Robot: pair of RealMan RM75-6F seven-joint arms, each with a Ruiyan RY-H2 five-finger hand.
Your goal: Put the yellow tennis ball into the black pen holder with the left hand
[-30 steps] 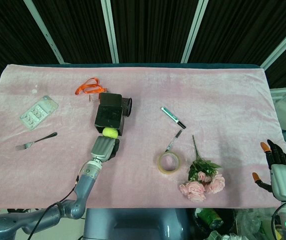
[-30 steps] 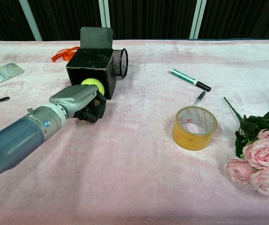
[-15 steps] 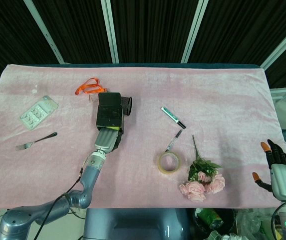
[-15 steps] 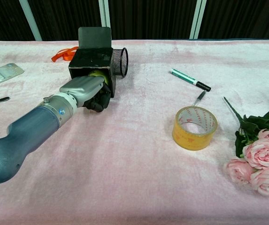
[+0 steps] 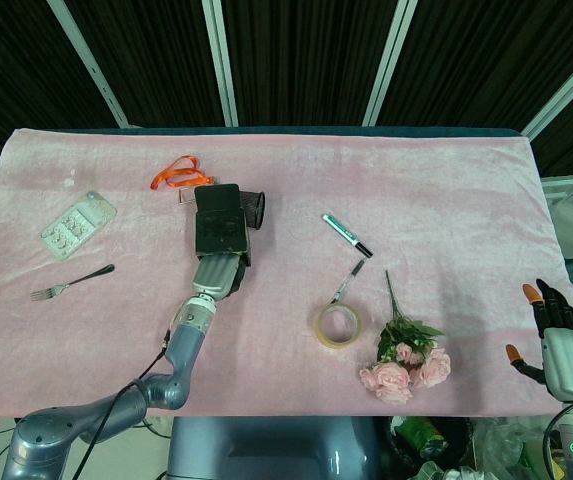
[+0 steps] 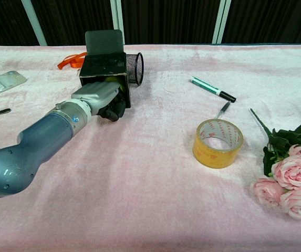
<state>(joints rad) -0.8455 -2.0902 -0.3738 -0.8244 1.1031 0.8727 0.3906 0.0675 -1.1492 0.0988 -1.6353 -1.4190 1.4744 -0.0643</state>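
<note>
Progress: pretty much at the finish imo. The left hand (image 6: 99, 98) is pressed right up to the open mouth of the holder (image 6: 106, 70), which lies on its side on the cloth (image 6: 155, 173).
Ball: only a sliver of yellow (image 6: 110, 80) peeks out above the hand, just inside the opening, so it looks to be in the mouth already.
Left hand grip: honestly can't tell if it's clamped on the ball or has let go, its dark fingers (image 6: 113, 110) curl under and the opening hides the rest.
Left to do: release if it hasn't, then back the hand out without dragging the ball along. A round ball in a tipped box could roll back out, I'd guess.
Right hand: parked off the table's near right corner (image 5: 556, 345), fingers apart, holding nothing.
Holder: boxy, matte black, with a mesh cylinder (image 6: 134, 69) on its side.
Cloth: pink, plush, velvety.
Other stuff: glossy tape roll (image 6: 218, 142), marker (image 6: 212, 88), pink fake roses (image 6: 292, 176), orange ribbon (image 6: 71, 59), metal fork (image 5: 71, 282), blister pack (image 5: 77, 225).
</note>
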